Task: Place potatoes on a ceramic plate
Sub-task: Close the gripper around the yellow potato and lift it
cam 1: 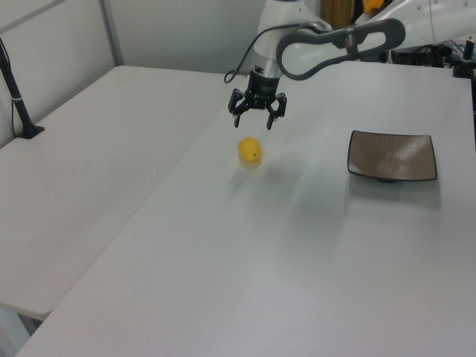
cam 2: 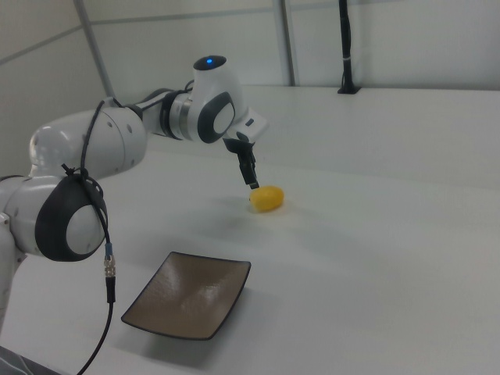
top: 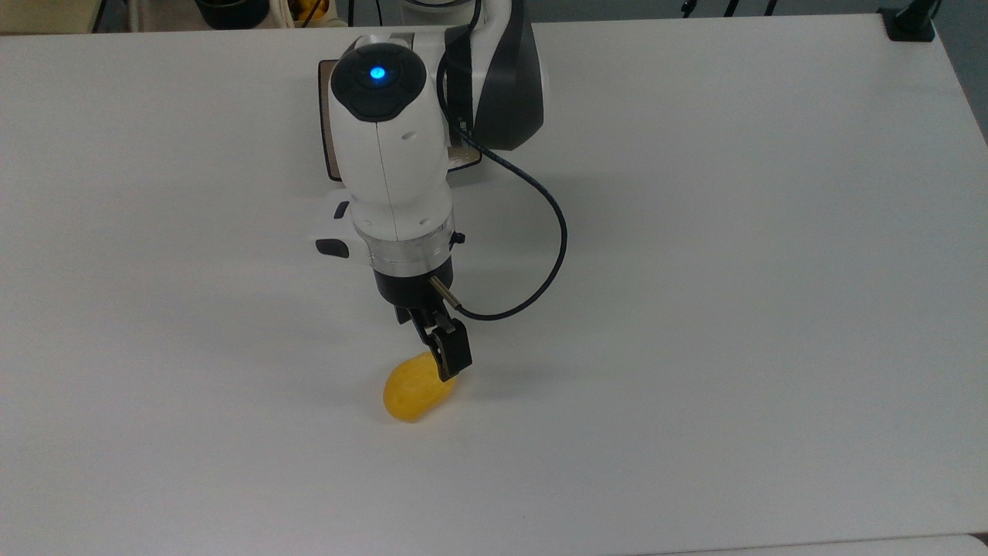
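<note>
The potato (top: 415,397) is a small yellow-orange oval lying on the white table (top: 733,270); it also shows as the potato (cam 1: 250,149) and the potato (cam 2: 267,198). My gripper (cam 1: 254,120) hangs open just above it, fingers spread to either side and apart from it. In the top view the gripper (top: 441,354) overlaps the potato's upper right end. The square brown ceramic plate (cam 1: 392,155) with a black rim sits empty, well away from the potato. In the top view the arm covers most of the plate (top: 327,150). The plate (cam 2: 187,305) lies near the front in the right view.
A black cable (top: 554,239) loops off the wrist. A second white table (cam 1: 82,163) adjoins at the left view's left, with a black clamped post (cam 1: 18,93) on it. Another clamp (top: 909,23) sits at the top view's top right corner.
</note>
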You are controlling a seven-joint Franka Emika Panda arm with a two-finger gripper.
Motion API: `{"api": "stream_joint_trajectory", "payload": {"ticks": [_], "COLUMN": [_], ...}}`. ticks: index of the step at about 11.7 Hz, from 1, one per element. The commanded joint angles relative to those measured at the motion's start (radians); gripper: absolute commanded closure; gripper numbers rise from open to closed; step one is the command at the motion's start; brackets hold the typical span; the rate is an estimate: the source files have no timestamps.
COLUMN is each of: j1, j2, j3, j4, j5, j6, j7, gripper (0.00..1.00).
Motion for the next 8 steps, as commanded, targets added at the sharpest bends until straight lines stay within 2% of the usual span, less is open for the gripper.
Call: {"api": "stream_joint_trajectory", "payload": {"ticks": [1,6,8], "j1": [0.011,0.011,0.015], "j2": [0.062,0.116,0.127], "j3": [-0.018,-0.038,-0.035], "j4": [0.037,0.034,0.034], "j5": [0.008,-0.007,-0.041], "j6": [0.057,0.172,0.183], "j7": [0.016,0.014,0.014], "gripper": [0.0,0.0,0.0]}}
